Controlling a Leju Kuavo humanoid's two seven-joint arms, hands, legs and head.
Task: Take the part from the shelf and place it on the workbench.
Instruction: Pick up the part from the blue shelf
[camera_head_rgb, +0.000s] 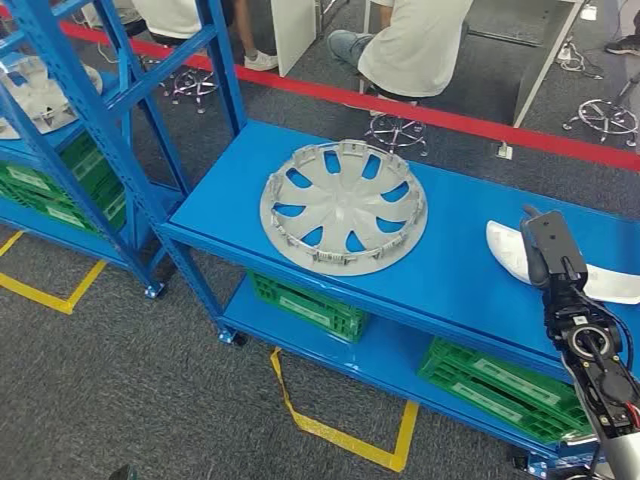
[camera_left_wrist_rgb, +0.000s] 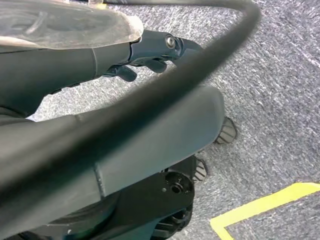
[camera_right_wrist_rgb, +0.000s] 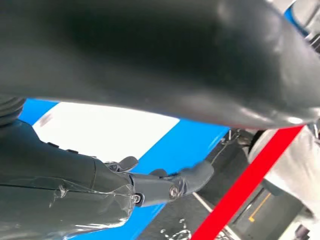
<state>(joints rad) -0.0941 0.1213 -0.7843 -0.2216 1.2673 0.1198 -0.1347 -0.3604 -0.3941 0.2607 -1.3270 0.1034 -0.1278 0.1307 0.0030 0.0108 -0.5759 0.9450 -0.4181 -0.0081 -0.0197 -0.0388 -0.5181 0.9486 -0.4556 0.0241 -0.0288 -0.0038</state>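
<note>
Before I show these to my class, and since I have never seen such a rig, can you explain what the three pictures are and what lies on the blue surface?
This is a humanoid robot with two arms and many-fingered hands. The wide picture is from its head, looking down at a blue shelf. On it lies a grey wheel cover and, to the right, a white part. The right hand is raised over that white part; whether it holds anything I cannot tell. The other two pictures come from cameras at the wrists. The left hand hangs over grey carpet with its fingers curled in, holding nothing.
</note>
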